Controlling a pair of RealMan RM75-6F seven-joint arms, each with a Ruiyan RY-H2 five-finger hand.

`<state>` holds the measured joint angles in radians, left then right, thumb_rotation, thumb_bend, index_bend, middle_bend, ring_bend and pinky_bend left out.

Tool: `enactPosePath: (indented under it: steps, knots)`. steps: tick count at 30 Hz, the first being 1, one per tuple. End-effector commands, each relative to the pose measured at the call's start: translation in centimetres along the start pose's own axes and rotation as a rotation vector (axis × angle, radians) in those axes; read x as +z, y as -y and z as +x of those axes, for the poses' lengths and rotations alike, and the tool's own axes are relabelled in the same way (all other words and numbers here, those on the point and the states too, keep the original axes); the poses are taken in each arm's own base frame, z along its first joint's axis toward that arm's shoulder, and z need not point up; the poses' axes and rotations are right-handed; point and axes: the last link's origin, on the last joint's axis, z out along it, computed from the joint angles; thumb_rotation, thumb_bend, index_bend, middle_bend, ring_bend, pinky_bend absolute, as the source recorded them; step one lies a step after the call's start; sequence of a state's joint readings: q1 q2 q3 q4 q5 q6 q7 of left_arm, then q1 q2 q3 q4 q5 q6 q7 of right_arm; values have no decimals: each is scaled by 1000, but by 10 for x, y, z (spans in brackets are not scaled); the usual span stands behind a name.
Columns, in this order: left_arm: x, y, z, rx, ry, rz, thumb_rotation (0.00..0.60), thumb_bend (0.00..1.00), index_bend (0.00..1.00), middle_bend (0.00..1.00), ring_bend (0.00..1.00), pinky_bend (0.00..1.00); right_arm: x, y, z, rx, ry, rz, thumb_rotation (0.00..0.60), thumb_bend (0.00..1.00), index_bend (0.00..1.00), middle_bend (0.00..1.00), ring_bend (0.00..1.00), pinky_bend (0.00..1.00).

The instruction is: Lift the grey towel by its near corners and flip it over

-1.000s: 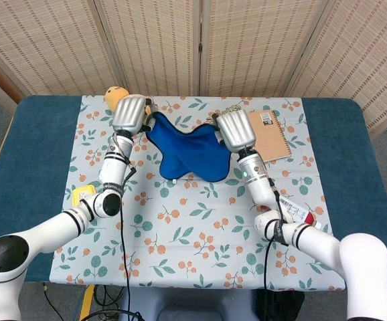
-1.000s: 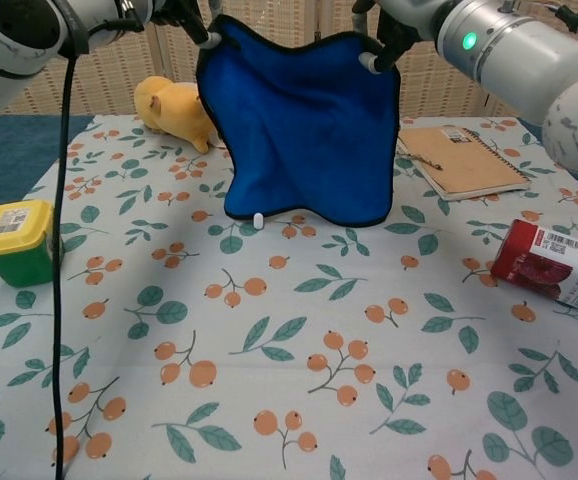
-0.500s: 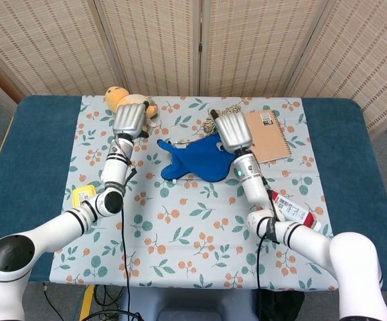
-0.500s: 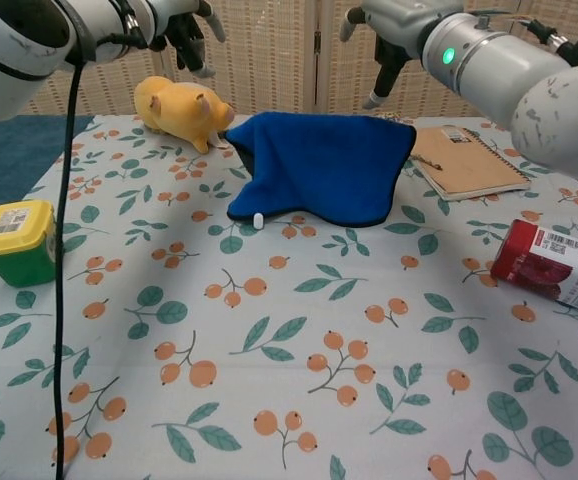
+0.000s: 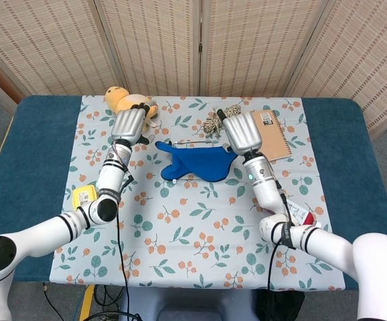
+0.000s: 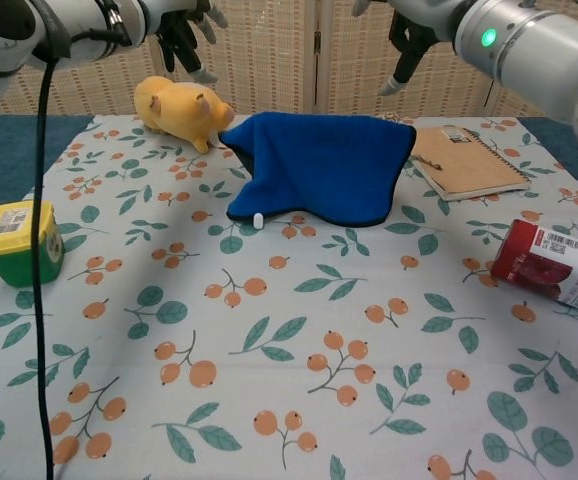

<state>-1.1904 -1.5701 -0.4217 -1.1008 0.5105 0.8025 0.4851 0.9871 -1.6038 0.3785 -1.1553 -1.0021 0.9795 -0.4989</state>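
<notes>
The towel (image 5: 197,162) is blue with a dark hem, not grey, and hangs over a small rack at the back middle of the floral tablecloth; the chest view shows the towel (image 6: 319,165) draped with a small white foot of the rack at its near edge. My left hand (image 5: 128,124) hovers above and left of it, fingers apart, holding nothing; both hands' fingers (image 6: 184,30) show at the top of the chest view. My right hand (image 5: 242,132) hangs above the towel's right end, also with fingers apart and nothing in it, and the right hand (image 6: 409,35) is cut off by the frame's top.
A yellow plush toy (image 6: 179,108) lies just left of the towel. A brown spiral notebook (image 6: 469,160) lies to its right, with a cord bundle (image 5: 215,120) behind. A yellow-lidded green tub (image 6: 14,240) stands at the left and a red can (image 6: 559,262) lies at the right.
A second ago both hands held the towel up by its top corners. They let go and it dropped over the rack. Both hands have since stayed about where they let go.
</notes>
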Motion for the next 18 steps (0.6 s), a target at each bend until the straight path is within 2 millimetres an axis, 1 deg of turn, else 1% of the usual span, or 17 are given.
enactPosePath:
  steps: [1, 3, 4, 6, 13, 18]
  knots:
    - [-20, 23, 8, 7, -29, 14, 600, 266, 151, 189, 209, 445, -26, -22, 7, -6, -2, 10, 600, 218, 286, 773, 753, 995]
    - [-28, 32, 10, 7, -38, 18, 600, 267, 158, 189, 209, 430, -36, -28, 10, -2, 6, 19, 600, 231, 329, 744, 730, 987]
    - [-34, 38, 11, 5, -44, 20, 600, 267, 160, 189, 209, 424, -46, -33, 11, 12, 17, 23, 600, 233, 343, 734, 720, 981]
    - [-43, 48, 15, -1, -63, 25, 600, 266, 165, 189, 209, 420, -59, -38, 15, 26, 30, 34, 600, 236, 351, 720, 698, 965]
    - [-79, 93, 21, 33, -128, 44, 600, 266, 183, 189, 209, 410, -117, -62, 26, 7, 50, 68, 600, 239, 380, 699, 660, 905]
    - [-113, 131, 27, 66, -159, 75, 600, 266, 184, 189, 209, 391, -164, -91, 32, 16, 53, 38, 600, 240, 408, 694, 647, 885]
